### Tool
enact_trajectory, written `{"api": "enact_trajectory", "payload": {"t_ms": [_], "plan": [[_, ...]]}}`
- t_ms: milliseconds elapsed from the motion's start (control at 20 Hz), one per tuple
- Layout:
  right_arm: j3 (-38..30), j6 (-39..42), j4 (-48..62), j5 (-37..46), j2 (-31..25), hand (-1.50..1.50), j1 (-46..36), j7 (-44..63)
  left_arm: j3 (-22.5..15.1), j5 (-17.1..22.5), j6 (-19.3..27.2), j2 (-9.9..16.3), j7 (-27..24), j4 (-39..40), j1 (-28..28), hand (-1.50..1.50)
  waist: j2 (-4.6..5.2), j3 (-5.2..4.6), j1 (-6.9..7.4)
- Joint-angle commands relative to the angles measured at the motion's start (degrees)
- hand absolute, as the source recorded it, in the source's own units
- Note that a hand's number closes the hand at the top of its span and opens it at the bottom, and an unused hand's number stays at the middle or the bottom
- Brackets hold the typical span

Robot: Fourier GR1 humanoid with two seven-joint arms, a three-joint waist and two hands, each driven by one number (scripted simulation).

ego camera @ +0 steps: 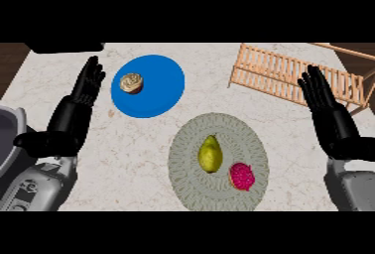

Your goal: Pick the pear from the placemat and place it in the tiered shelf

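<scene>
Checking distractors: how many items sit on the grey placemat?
2: a yellow-green pear near the centre of the round grey woven placemat, and a magenta bumpy fruit right of it. None appears hidden.

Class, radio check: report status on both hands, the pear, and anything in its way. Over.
Left hand and right hand open, holding nothing. Pear on grey placemat, untouched; tiered shelf upper right. Pink fruit beside pear, apart. Over.

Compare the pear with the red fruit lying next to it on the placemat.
The pear is yellow-green and elongated; the red fruit is magenta, speckled and rounder. The pear lies near the middle of the grey placemat, the red fruit nearer its right edge. Both rest on the placemat, untouched by either hand.
</scene>
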Motion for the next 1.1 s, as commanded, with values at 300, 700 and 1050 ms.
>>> {"api": "enact_trajectory", "payload": {"t_ms": [300, 700, 1050], "plan": [[-4.88, -15.89, 0.21, 25.92, -16.63, 1.50, 11.30, 10.38, 3.79, 6.65, 1.08, -0.79, 10.44, 10.72, 12.92, 0.00, 2.11, -2.78, -2.69], [6.23, -23.61, -24.80, 37.35, -6.36, -1.50, 24.81, 30.86, 7.41, 12.41, -7.37, 0.83, 11.68, 18.02, 13.43, 0.00, 0.23, -0.77, 1.49], [17.69, -9.58, -44.76, 44.24, -8.51, -1.50, 24.04, 53.38, 4.77, 10.54, -5.81, -0.57, 13.86, 13.75, 14.76, 0.00, 0.17, -0.84, 2.85]]}}
